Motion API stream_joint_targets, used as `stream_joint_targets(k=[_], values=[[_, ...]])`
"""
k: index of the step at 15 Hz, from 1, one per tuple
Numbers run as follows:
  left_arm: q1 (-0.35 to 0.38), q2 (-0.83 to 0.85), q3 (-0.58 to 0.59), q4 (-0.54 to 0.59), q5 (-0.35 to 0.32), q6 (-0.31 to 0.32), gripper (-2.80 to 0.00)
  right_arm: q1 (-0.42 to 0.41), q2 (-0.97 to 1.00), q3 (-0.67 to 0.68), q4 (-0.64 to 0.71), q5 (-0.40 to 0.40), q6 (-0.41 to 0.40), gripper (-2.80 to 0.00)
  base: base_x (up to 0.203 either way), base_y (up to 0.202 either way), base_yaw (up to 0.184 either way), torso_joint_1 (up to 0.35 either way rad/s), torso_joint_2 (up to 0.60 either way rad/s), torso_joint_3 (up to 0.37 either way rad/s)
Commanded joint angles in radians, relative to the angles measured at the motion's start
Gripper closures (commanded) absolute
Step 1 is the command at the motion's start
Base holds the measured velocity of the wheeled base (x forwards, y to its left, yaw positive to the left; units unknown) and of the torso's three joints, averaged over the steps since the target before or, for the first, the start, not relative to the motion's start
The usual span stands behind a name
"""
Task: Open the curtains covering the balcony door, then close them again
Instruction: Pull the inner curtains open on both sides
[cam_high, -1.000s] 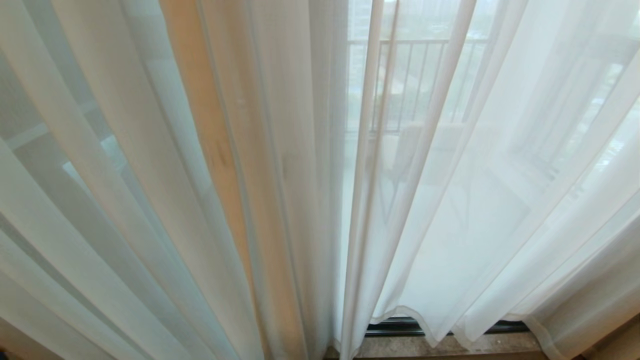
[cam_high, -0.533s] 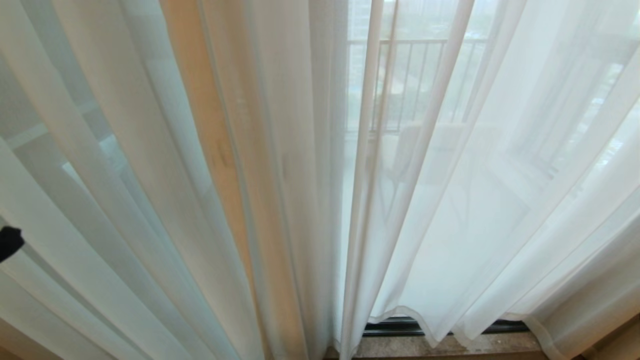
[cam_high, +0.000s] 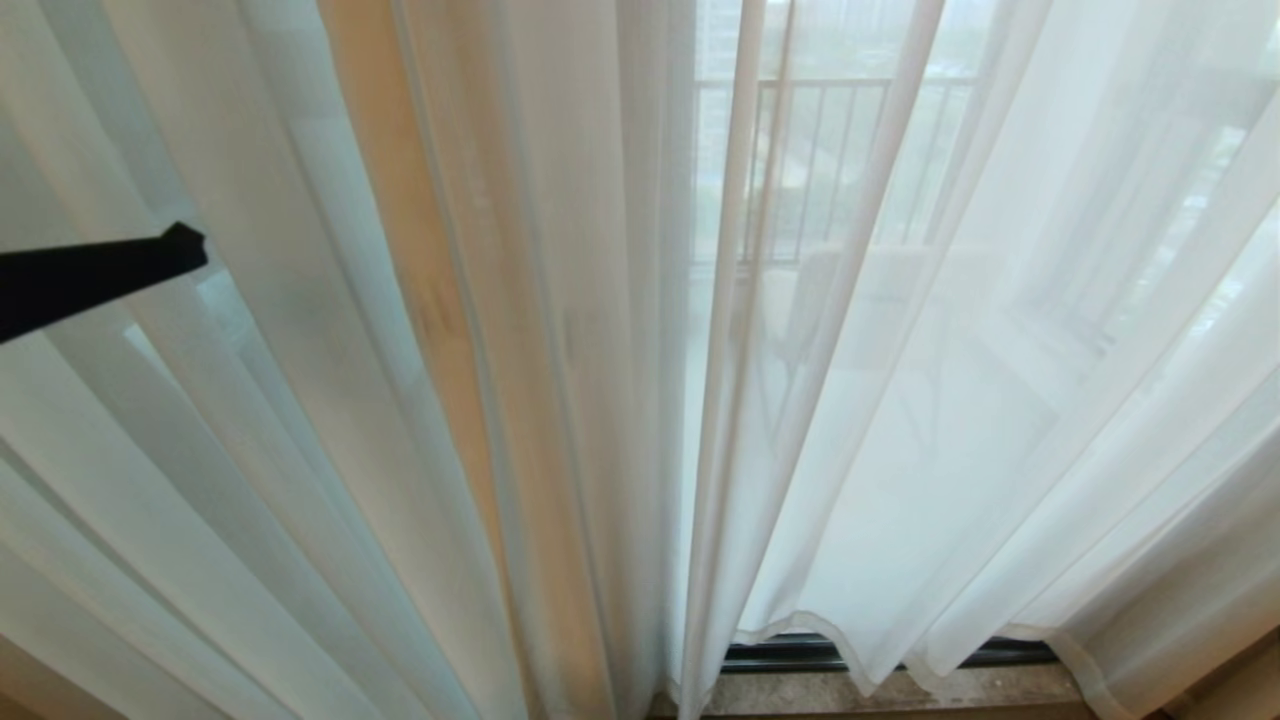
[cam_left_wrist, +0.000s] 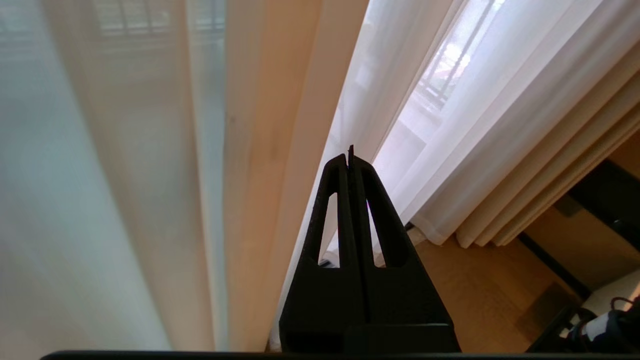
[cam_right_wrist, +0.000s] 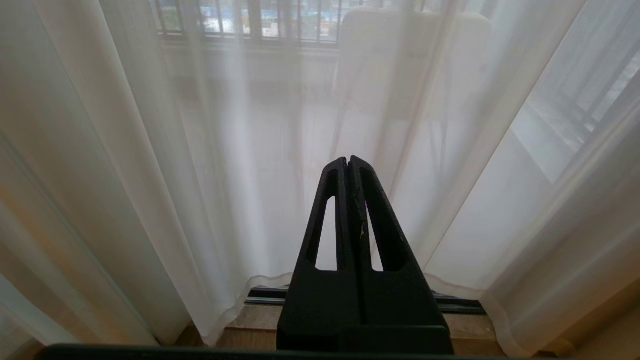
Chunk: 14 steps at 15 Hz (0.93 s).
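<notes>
Two sheer white curtains (cam_high: 560, 330) hang drawn together across the balcony door (cam_high: 800, 653), of which only a strip of dark bottom track shows below the hems, so nothing of the task looks done yet: neither the opening nor the closing again. The panels meet at a central seam, and everything here is best placed against that seam. Through the fabric just to its right the balcony railing (cam_high: 800, 160) shows faintly. Well to the left of the seam, the left gripper (cam_high: 185, 245) reaches in from the edge of the head view as a dark point set against the folds of the left panel; whether it touches the cloth I cannot tell. Its fingers (cam_left_wrist: 345, 210) are pressed together with nothing between them, and in the left wrist view they point toward the line where the left panel ends. The right gripper (cam_right_wrist: 348, 162) is also closed and empty, and faces the curtains well above the hems and the track, apart from the fabric. My judgement is that the work is at its very start: a panel must first be caught or pushed and swept away from the seam, then drawn back.
</notes>
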Motion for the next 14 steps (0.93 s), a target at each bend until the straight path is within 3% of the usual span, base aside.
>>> stream_joint_targets(k=[1, 7, 8, 11, 14], values=[[-0.052, 0.099, -0.031, -0.058, 0.003, -0.017, 0.00, 0.000, 0.002, 0.000, -0.001, 0.000, 0.000, 0.00, 0.000, 0.000, 0.000, 0.000, 0.00, 0.000], [-0.153, 0.176, -0.097, -0.096, 0.032, -0.028, 0.00, 0.001, 0.002, 0.000, -0.001, 0.000, 0.000, 0.00, 0.000, 0.000, 0.000, 0.000, 0.00, 0.000], [-0.156, 0.177, -0.100, -0.097, 0.031, -0.025, -2.80, 0.000, 0.002, 0.000, -0.001, 0.000, 0.000, 0.00, 0.000, 0.000, 0.000, 0.000, 0.00, 0.000], [-0.172, 0.174, -0.090, -0.123, 0.034, -0.020, -2.80, 0.000, 0.002, 0.000, -0.001, 0.000, 0.000, 0.00, 0.000, 0.000, 0.000, 0.000, 0.00, 0.000], [-0.173, 0.177, -0.049, -0.123, 0.083, 0.064, -2.80, 0.001, 0.002, 0.000, -0.001, 0.000, 0.000, 0.00, 0.000, 0.000, 0.000, 0.000, 0.00, 0.000]])
